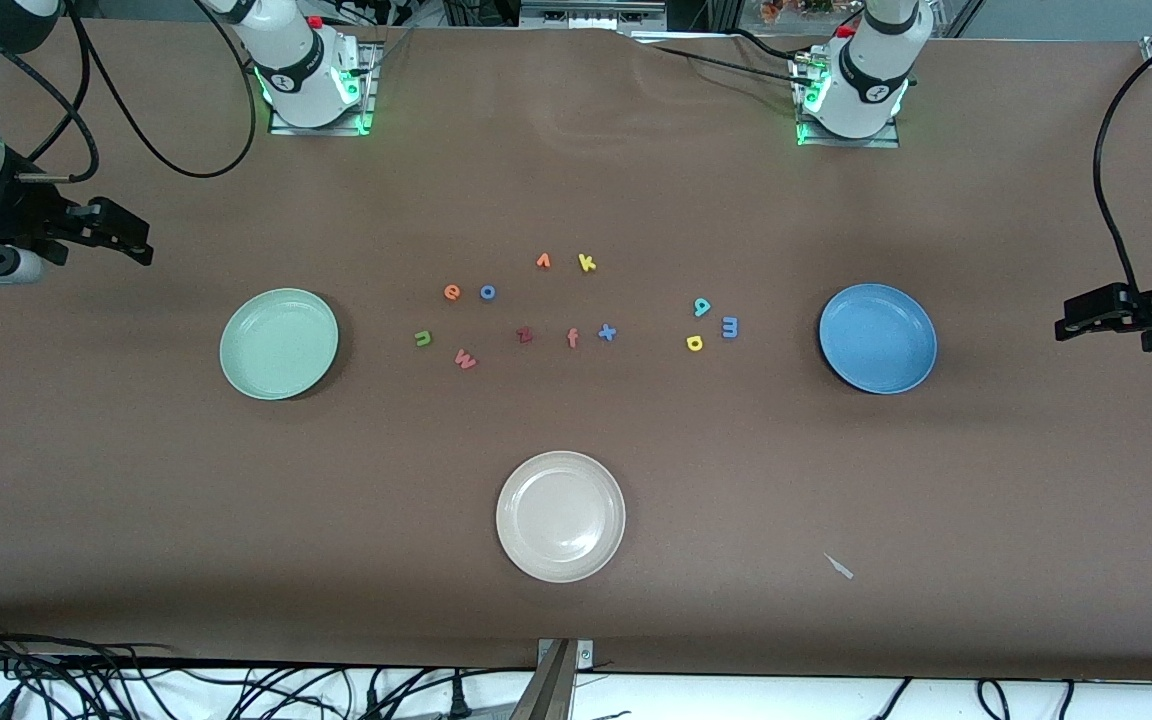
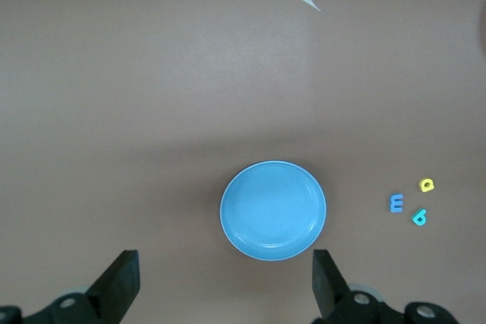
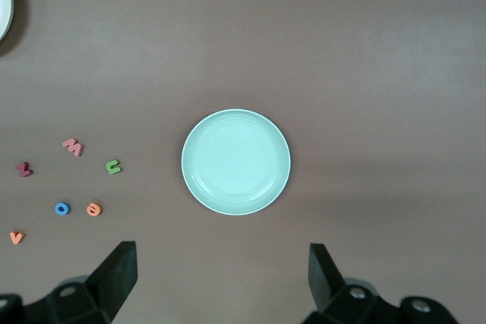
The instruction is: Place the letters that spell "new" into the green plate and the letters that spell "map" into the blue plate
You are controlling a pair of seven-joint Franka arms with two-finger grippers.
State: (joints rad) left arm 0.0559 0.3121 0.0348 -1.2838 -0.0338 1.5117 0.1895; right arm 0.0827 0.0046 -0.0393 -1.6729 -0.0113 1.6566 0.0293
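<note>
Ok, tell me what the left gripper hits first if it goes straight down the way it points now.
Probably the blue plate: the open left gripper points down at it; depth is unclear.

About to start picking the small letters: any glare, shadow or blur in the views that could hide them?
Front view: even light, letters sharp, soft shadows beside the green plate and blue plate, none across the letters. Left wrist view: the blue m reads clearly, faint shadow band above the plate. Right wrist view: green n crisp, no glare.
</note>
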